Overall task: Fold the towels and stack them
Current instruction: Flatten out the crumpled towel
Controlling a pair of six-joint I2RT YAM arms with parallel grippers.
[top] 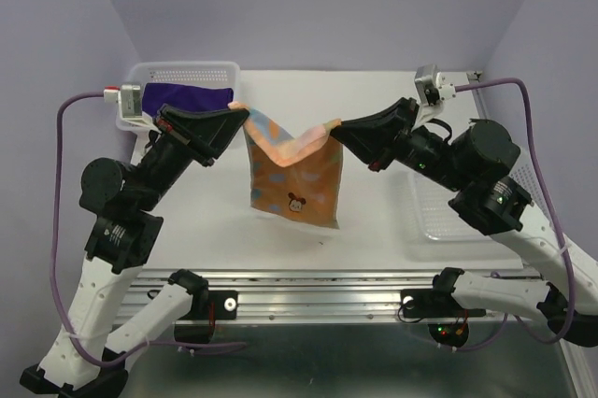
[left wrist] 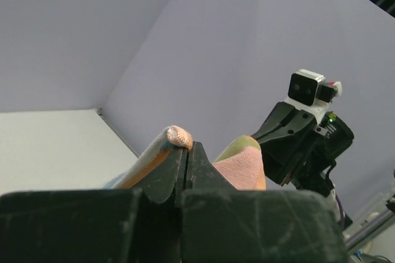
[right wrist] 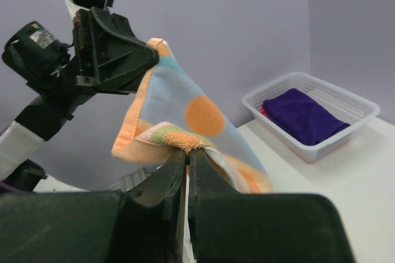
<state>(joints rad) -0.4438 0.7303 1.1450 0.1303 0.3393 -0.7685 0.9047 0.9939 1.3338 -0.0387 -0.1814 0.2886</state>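
The light blue dotted towel (top: 297,174) is held up at the centre of the top view. Its 2 upper corners are pinched, 1 in the left gripper (top: 239,111) and 1 in the right gripper (top: 334,124), with both pairs of fingers closed tight on the cloth. It sags between them and hangs limp, so it is judged light, soft and floppy. Corners or hems are best taken hold of. A purple towel (top: 192,94) lies in the basket (top: 187,66) at upper left.
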